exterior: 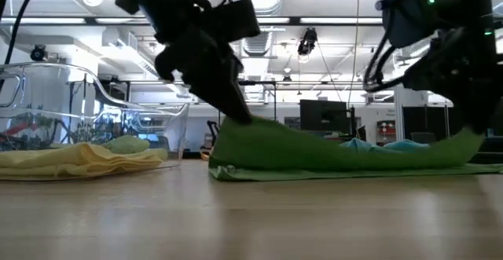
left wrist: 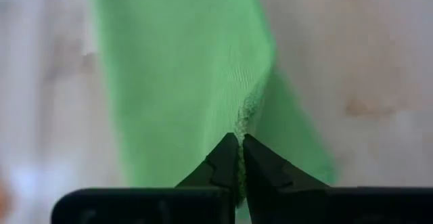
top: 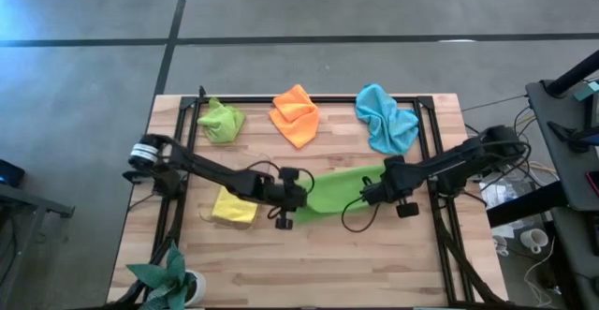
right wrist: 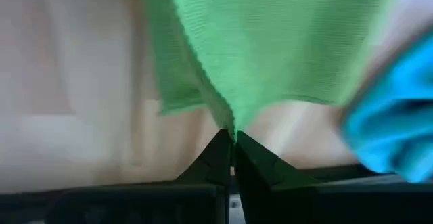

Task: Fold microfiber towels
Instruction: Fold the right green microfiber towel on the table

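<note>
A darker green towel (top: 339,191) lies stretched across the table's middle between my two grippers. My left gripper (top: 301,196) is shut on its left end, my right gripper (top: 372,190) on its right end. Both ends are raised while the towel's middle and near edge (exterior: 330,170) rest on the wood. A yellow towel (top: 234,206) lies folded left of the left gripper. Lime green (top: 221,122), orange (top: 296,114) and light blue (top: 387,119) towels lie bunched along the far side. My left gripper pinches the green towel's edge at its left end (left wrist: 241,124) between the two fingertips, slanting down from the left. That end is lifted off the table. My right gripper pinches a corner of the towel's right end (right wrist: 231,129) between its fingertips, coming steeply from above. That corner is raised; the cloth slopes down from it to the table.
A potted plant (top: 168,277) with pointed leaves stands at the near left corner. A black frame (top: 432,132) runs along the table's left, far and right sides. Bare wood (top: 328,263) lies between the towel and the near edge.
</note>
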